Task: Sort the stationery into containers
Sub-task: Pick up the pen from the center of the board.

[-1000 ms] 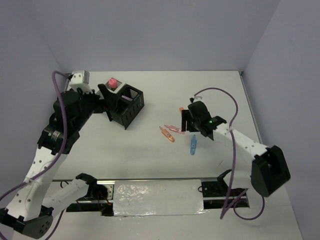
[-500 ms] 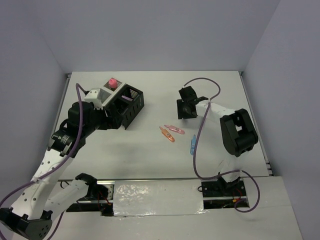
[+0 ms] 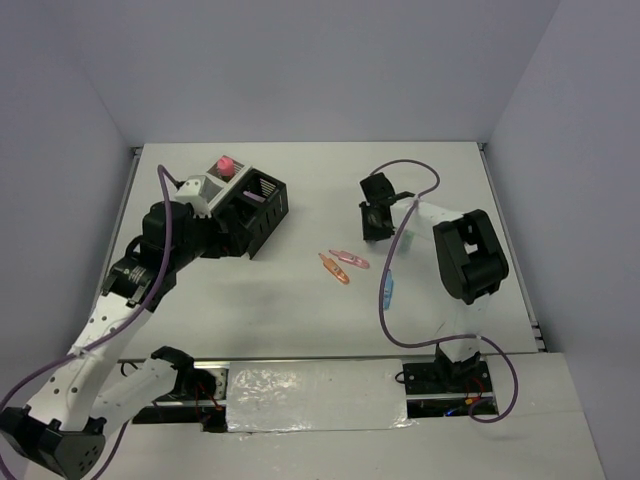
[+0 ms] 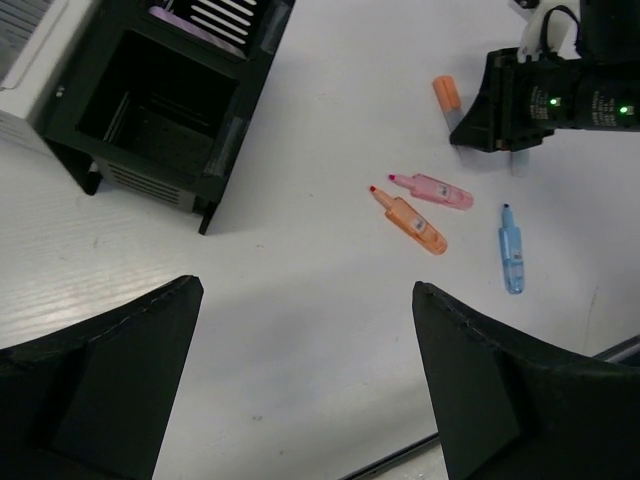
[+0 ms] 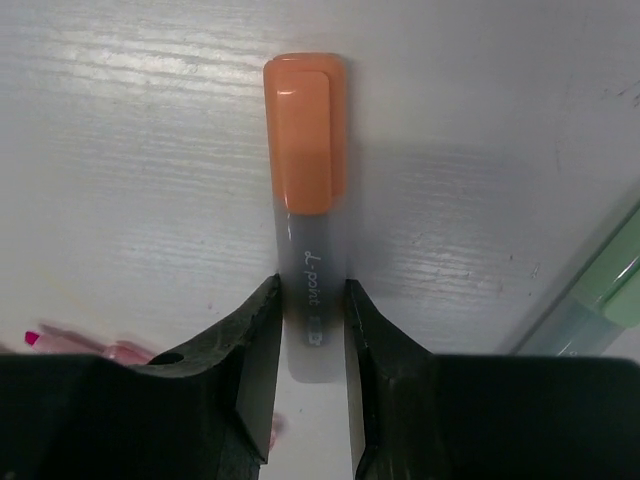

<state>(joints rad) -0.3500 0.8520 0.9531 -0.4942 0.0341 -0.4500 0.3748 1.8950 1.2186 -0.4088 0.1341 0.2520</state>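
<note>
My right gripper (image 5: pixel 311 290) is down on the table with its jaws pressed against both sides of the grey barrel of an orange-capped marker (image 5: pixel 305 130). From above, the right gripper (image 3: pixel 375 224) is at the table's middle right. The containers are black mesh bins (image 3: pixel 258 212) and white bins (image 3: pixel 203 186) at the back left, with a pink-capped bottle (image 3: pixel 225 163) standing in one. My left gripper (image 4: pixel 305 290) hangs wide open and holds nothing, above bare table just in front of the black bins (image 4: pixel 160 110). An orange highlighter (image 3: pixel 334 268), a pink one (image 3: pixel 350 259) and a blue one (image 3: pixel 387 291) lie loose mid-table.
A green marker (image 5: pixel 600 290) lies just right of the right gripper's fingers. A purple item (image 4: pixel 190 25) shows inside a far black bin. The right arm's purple cable (image 3: pixel 400 180) loops over the table. A taped strip (image 3: pixel 315 395) runs along the near edge.
The right gripper moved back and down to the orange-capped marker and closed its jaws on the barrel. The left arm folded lower beside the bins, with its gripper still wide open.
</note>
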